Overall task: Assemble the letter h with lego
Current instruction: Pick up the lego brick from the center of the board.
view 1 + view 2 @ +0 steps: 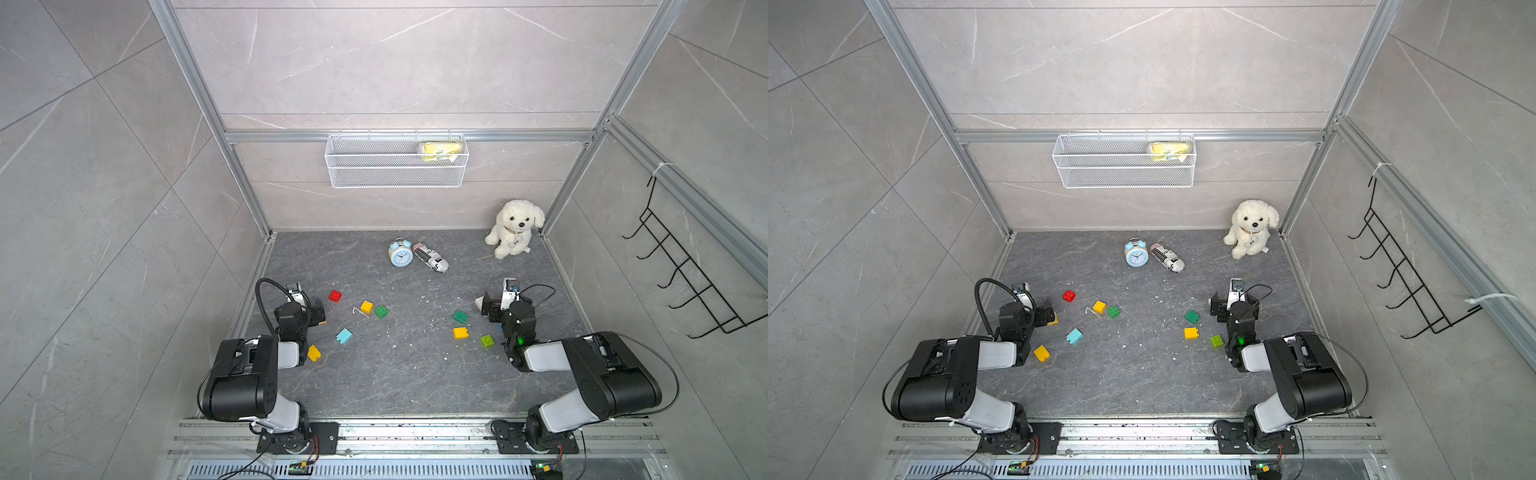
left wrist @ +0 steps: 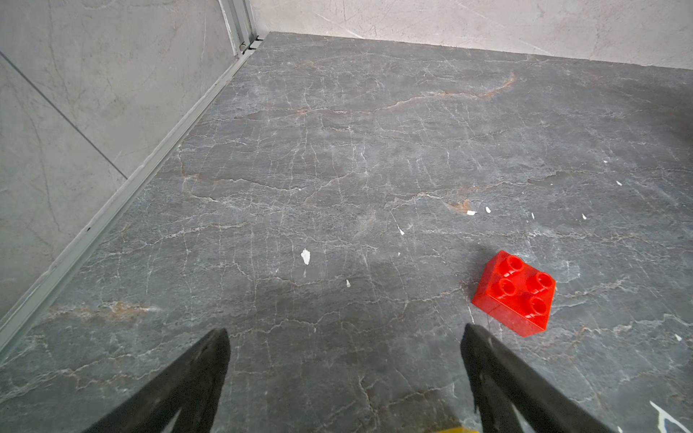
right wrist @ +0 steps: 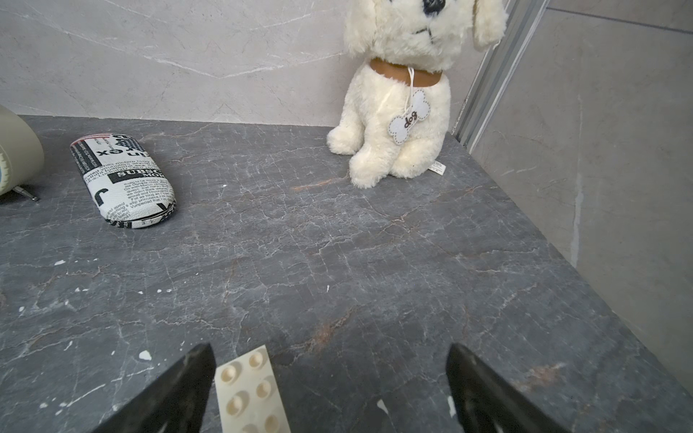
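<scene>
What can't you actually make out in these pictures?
- Yellow brick by the left gripper: mostly hidden by it in both top views, a sliver at the left wrist view's edge.
- White brick: cut off by the right wrist view's edge.
- Yellow thing in the wire basket: too blurred behind mesh in both top views.

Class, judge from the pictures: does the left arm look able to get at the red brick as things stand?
Probably yes. The left gripper hangs open close beside the red brick, which lies alone, studs up; only bare tabletop lies between them.
</scene>
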{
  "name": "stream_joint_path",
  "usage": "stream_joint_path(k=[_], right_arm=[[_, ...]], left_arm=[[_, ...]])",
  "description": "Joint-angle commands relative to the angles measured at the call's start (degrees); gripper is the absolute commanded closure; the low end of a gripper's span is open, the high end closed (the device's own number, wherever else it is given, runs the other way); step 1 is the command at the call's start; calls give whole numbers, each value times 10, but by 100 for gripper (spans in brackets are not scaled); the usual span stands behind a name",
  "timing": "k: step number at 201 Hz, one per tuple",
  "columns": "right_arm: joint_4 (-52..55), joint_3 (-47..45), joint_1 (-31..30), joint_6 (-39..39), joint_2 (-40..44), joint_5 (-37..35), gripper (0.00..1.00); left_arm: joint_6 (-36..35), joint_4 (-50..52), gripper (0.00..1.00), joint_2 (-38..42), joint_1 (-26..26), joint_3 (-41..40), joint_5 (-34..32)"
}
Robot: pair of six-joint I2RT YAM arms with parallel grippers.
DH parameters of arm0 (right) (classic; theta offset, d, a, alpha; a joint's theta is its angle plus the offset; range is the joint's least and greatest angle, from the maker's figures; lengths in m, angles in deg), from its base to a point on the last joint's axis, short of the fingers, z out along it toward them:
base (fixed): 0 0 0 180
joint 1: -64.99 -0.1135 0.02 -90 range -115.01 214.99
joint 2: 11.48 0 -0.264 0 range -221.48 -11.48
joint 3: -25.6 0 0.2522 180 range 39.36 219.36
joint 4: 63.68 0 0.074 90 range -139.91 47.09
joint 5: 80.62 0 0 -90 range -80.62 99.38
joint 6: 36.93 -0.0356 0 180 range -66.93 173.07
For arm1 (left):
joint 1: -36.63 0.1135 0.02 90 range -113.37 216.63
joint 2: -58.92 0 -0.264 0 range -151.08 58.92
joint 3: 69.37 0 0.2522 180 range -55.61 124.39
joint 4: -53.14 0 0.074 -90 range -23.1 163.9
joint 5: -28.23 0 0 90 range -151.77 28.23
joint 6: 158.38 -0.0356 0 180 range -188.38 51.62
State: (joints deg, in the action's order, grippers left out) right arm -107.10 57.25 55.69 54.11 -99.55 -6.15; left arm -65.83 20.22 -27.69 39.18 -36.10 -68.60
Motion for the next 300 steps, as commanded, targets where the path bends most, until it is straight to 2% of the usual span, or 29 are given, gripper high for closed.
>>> stream_joint_path(k=[1, 77, 97, 108, 120, 132, 145, 166, 174, 185, 196, 205, 218, 235, 271, 292, 300], right_arm=[[8, 10, 2, -10, -3, 9, 0], [4, 8, 3, -10, -3, 9, 0], [-26, -7, 0, -6, -1, 0, 0], [-63, -27, -4, -4, 6, -13, 1], [-76, -46, -10, 3, 34, -20, 0], [-21, -38, -26, 16, 85, -40, 0], [104, -2, -44, 28, 169, -45, 1], [318, 75, -50, -77, 293, -26, 0], [412, 119, -50, -129, 329, -7, 0], [489, 157, -49, -143, 349, 40, 1], [504, 165, -48, -176, 360, 62, 1], [498, 155, -48, -237, 368, 61, 0], [478, 136, -45, -291, 372, 83, 0], [495, 156, -41, -318, 353, 119, 1], [612, 222, -33, -327, 325, 100, 1], [604, 213, -32, -327, 351, 127, 0], [603, 214, -35, -334, 350, 152, 5]], left_arm=[[-16, -17, 0, 7, 1, 11, 9], [-16, -17, 0, 6, 1, 12, 11], [-14, -22, 0, 9, 1, 10, 8], [-12, 21, 0, 35, 1, 19, 5], [-8, 116, 0, 78, 1, 51, -3], [-4, 183, 0, 120, 1, 83, -6], [19, 185, 0, 169, 1, 92, 13], [96, 200, 0, 262, 1, 110, 43], [125, 236, 0, 293, 1, 128, 53], [177, 325, 0, 333, -1, 162, 33], [238, 423, 0, 367, -11, 200, -28], [259, 444, 0, 389, -14, 209, -44], [260, 431, 0, 408, -14, 201, -22], [272, 430, 0, 401, -17, 207, 19], [319, 451, 0, 326, -18, 245, 123], [312, 504, 0, 279, -26, 284, 141], [300, 517, 0, 268, -35, 294, 137]])
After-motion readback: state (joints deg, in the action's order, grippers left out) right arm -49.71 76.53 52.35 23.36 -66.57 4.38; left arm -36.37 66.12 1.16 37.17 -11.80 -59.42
